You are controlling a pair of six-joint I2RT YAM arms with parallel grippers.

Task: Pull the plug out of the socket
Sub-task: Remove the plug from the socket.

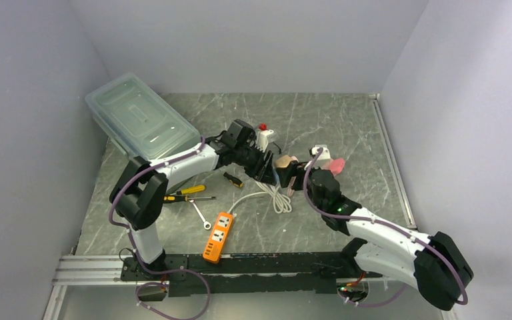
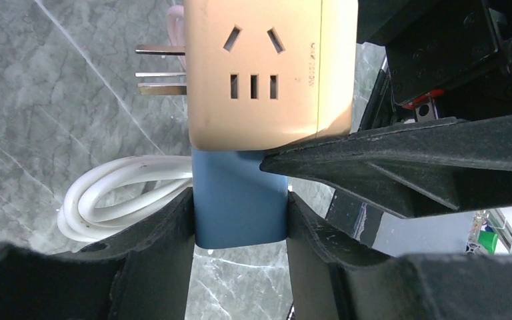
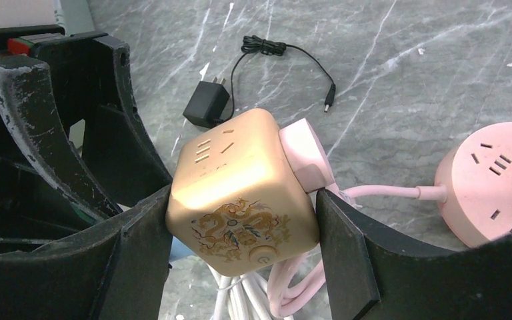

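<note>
A gold cube socket [image 3: 243,200] with a dragon print hangs above the table between both grippers; it also shows in the top view [image 1: 285,161]. A blue plug [image 2: 240,180] sits in its underside face. My left gripper [image 2: 239,208] is shut on the blue plug, fingers pressed on both its sides. My right gripper [image 3: 243,208] is shut on the cube, one finger on each side. A pink plug [image 3: 303,150] lies against the cube's right side, and bare metal prongs [image 2: 160,69] show beside the cube. In the top view the left gripper [image 1: 271,172] and right gripper [image 1: 305,175] meet at mid table.
A coiled white cord [image 1: 279,197] lies under the cube. A pink round socket [image 3: 490,180] and a black adapter [image 3: 205,107] lie nearby. An orange power strip [image 1: 218,237], screwdrivers [image 1: 187,193] and a wrench [image 1: 201,217] lie front left. A clear lidded box [image 1: 140,117] stands back left.
</note>
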